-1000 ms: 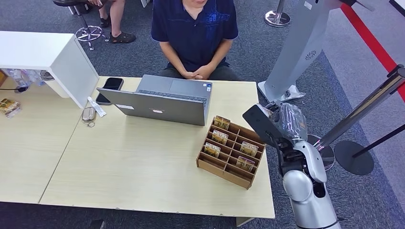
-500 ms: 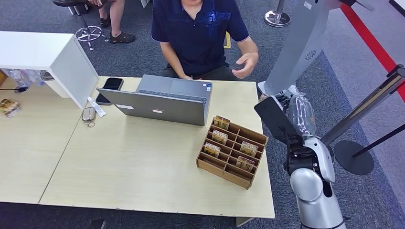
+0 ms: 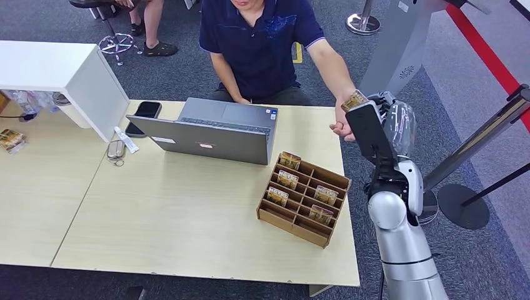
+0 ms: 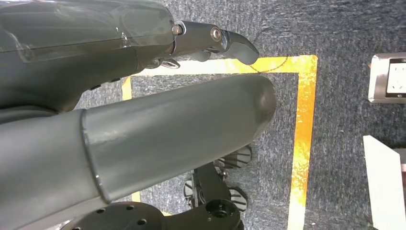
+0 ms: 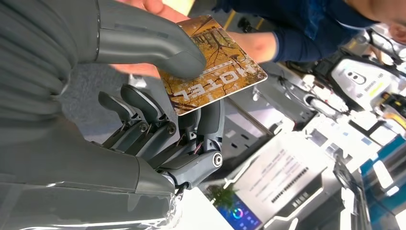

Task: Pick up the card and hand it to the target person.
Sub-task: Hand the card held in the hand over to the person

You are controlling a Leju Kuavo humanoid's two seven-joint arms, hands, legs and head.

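My right hand (image 3: 382,125) is raised beyond the table's right end, beside the seated person (image 3: 262,44). It pinches a hotel card (image 3: 354,100) with an autumn-tree picture; in the right wrist view the card (image 5: 215,67) sits between the thumb (image 5: 148,45) and the dark fingers (image 5: 143,110). The person's outstretched hand (image 3: 340,128) is right at the card, and whether it touches the card I cannot tell. My left hand (image 4: 191,110) hangs over the carpet with its fingers straight and nothing in it.
A wooden compartment box (image 3: 303,197) with several more cards stands at the table's right side. A grey laptop (image 3: 212,134) and a phone (image 3: 148,109) lie nearer the person. A grey kiosk (image 3: 400,56) and a stanchion pole (image 3: 475,140) stand close on the right.
My right arm has lifted the card up and away toward the person. The person's hand left their lap and reached out to the card.
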